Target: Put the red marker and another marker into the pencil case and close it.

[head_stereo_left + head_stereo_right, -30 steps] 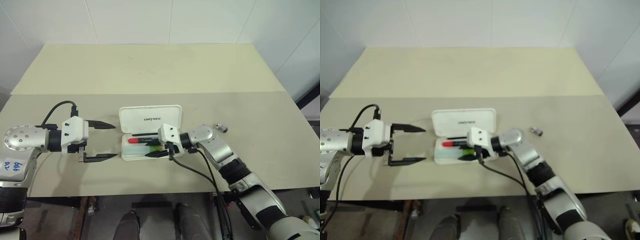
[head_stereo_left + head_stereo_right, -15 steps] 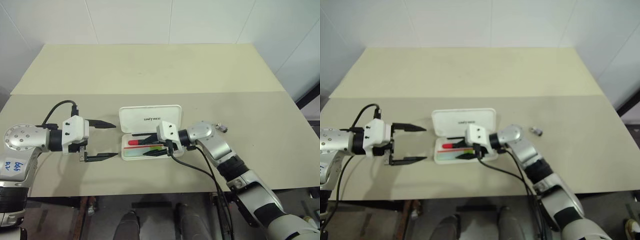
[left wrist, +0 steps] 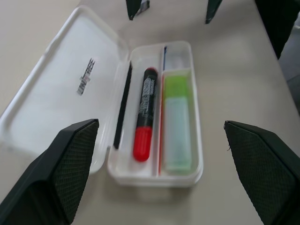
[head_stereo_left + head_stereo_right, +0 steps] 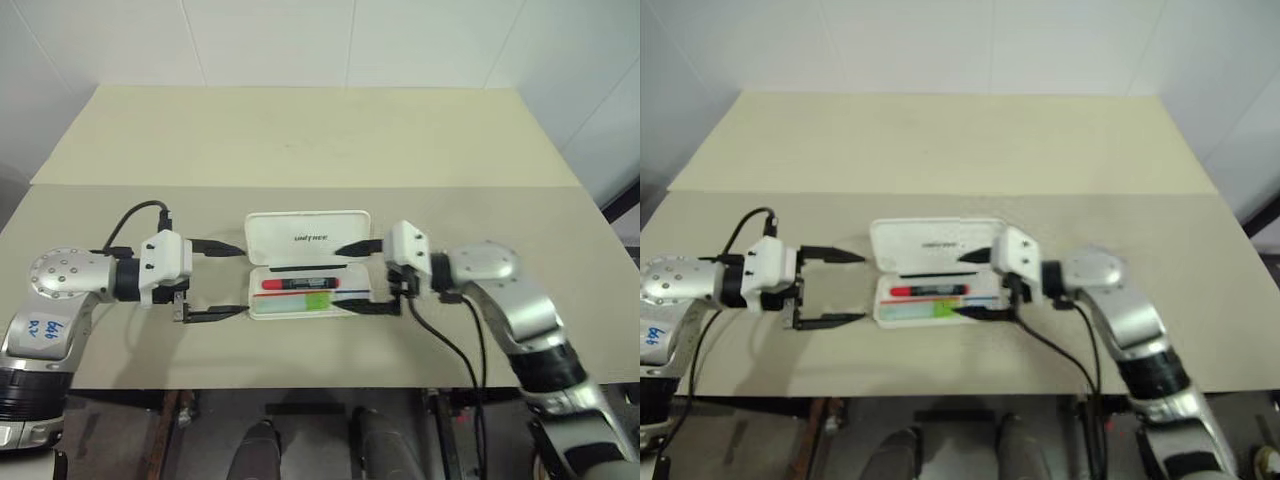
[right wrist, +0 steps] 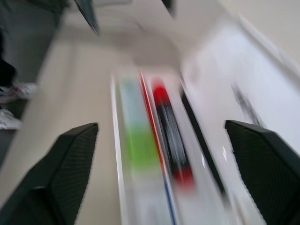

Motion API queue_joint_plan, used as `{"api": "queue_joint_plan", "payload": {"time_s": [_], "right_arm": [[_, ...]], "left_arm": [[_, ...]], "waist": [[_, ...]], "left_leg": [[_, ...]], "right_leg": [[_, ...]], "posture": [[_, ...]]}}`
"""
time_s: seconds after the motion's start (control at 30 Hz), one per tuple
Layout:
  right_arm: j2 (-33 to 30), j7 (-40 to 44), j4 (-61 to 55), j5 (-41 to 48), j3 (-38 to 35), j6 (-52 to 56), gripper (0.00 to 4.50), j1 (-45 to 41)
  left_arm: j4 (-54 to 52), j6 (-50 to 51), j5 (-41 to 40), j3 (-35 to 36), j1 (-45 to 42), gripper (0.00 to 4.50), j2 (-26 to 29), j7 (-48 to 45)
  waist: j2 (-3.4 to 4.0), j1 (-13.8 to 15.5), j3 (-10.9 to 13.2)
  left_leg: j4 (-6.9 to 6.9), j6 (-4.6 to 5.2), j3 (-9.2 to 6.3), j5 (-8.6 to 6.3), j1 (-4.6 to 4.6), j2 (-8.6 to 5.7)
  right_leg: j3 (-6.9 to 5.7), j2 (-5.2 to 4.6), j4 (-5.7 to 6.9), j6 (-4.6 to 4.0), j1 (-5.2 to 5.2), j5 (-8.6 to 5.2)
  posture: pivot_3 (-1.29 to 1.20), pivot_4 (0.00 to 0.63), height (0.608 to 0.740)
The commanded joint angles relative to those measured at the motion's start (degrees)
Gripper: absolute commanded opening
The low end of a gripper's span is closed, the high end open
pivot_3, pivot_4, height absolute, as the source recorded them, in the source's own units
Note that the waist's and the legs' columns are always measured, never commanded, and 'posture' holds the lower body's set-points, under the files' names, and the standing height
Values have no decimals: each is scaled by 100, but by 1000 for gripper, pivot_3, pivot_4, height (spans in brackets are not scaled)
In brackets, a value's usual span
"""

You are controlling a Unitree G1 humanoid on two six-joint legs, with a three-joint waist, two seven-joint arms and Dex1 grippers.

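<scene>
The white pencil case [image 4: 306, 236] lies open mid-table, its lid flat on the far side. In its tray the red marker [image 4: 298, 284] lies lengthwise, with the pale green highlighter [image 4: 304, 300] beside it on the near side; both also show in the left wrist view, the marker [image 3: 145, 110] and the highlighter [image 3: 177, 126]. My left gripper [image 4: 244, 281] is open at the case's left end, level with the table. My right gripper [image 4: 346, 281] is open, its fingers straddling the case's right end, one over the lid edge and one along the near wall. Neither holds anything.
The case sits on the near one of two beige tabletops; a seam [image 4: 300, 186] runs across behind it. The front edge [image 4: 320, 385] is close below the grippers. Black cables hang from both wrists.
My right gripper has opened and pulled back to the right, out of the tray, leaving the highlighter lying there. The left gripper has edged a little right, toward the case. The whole picture shifted slightly.
</scene>
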Motion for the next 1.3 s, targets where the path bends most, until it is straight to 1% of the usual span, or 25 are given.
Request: {"api": "queue_joint_plan", "payload": {"time_s": [0.03, 0.1, 0.2, 0.27, 0.47, 0.6, 0.87, 0.97, 1.13, 1.23, 1.27, 1.3], "right_arm": [[-490, -135, 324, -76, -610, -203, 4459, 110], [-580, -196, 501, -74, -693, -255, 4459, 121], [-875, -706, 1534, -452, -1028, -365, 4459, 131], [-904, -833, 1868, -464, -1118, -442, 4459, 161], [-805, -1020, 2544, -542, -1111, -706, 4459, 91], [-655, -1219, 3027, -561, -1132, -804, 4459, -107], [-390, -1332, 3303, -649, -969, -877, 4459, -319], [-347, -1378, 3499, -711, -958, -955, 3867, -374], [-378, -1398, 3820, -773, -995, -1065, 2101, -368], [-401, -1328, 3851, -762, -989, -1091, 991, -338], [-401, -1333, 3849, -767, -985, -1088, 560, -340], [-403, -1347, 3826, -775, -981, -1082, 370, -337]], "left_arm": [[-223, 125, -123, -28, -93, 4500, -104, 119], [-235, 157, -115, -43, -115, 4500, -141, 133], [-231, 178, -70, -202, -267, 4500, -302, 192], [-202, 160, -46, -248, -315, 4500, -334, 182], [-78, 114, -13, -329, -455, 4500, -381, 176], [13, 67, 7, -396, -576, 4500, -427, 158], [62, 25, 16, -415, -606, 4500, -431, 136], [47, 28, 15, -420, -605, 4500, -439, 148], [25, 26, 13, -375, -589, 4500, -410, 164], [22, 9, 19, -372, -573, 4500, -407, 162], [27, 4, 25, -376, -575, 4500, -411, 166], [30, -4, 30, -379, -578, 4500, -414, 167]], "waist": [[0, 13, 0], [0, -39, 0], [0, -74, 0], [0, -74, 0], [0, -108, 0], [0, -104, 0], [1, -100, 0], [1, -97, 0], [1, -91, 0], [1, -88, 0], [1, -89, 0], [1, -89, 0]], "left_leg": [[3, 0, 2, 0, 0, 0], [5, 1, 7, 0, 4, 1], [6, 7, 10, 5, 9, 1], [11, 7, 15, 5, 8, 0], [10, 7, 23, 5, 10, 0], [10, 7, 24, 6, 10, 0], [9, 7, 23, 5, 9, -1], [9, 7, 23, 5, 9, -1], [9, 7, 23, 5, 9, -2], [10, 7, 23, 6, 11, -2], [11, 7, 23, 6, 12, -2], [13, 7, 23, 6, 12, -2]], "right_leg": [[1, 0, -2, -8, 2, -4], [2, 0, -9, -15, 3, -8], [4, 0, -8, -17, 7, -7], [11, 0, -15, -22, 9, -5], [20, 0, -14, -10, 8, 2], [21, 0, -14, -2, 8, 6], [22, 0, -13, 12, 8, 14], [22, 0, -13, 12, 8, 14], [23, 0, -12, 12, 9, 14], [23, 0, -12, 11, 13, 14], [23, 0, -13, 11, 15, 14], [24, 0, -13, 11, 16, 14]], "posture": [[0, 150, 740], [0, 150, 740], [0, 150, 740], [0, 150, 740], [0, 150, 740], [0, 150, 740], [0, 150, 740], [0, 150, 740], [0, 150, 740], [0, 150, 740], [0, 150, 740], [0, 150, 740]]}}
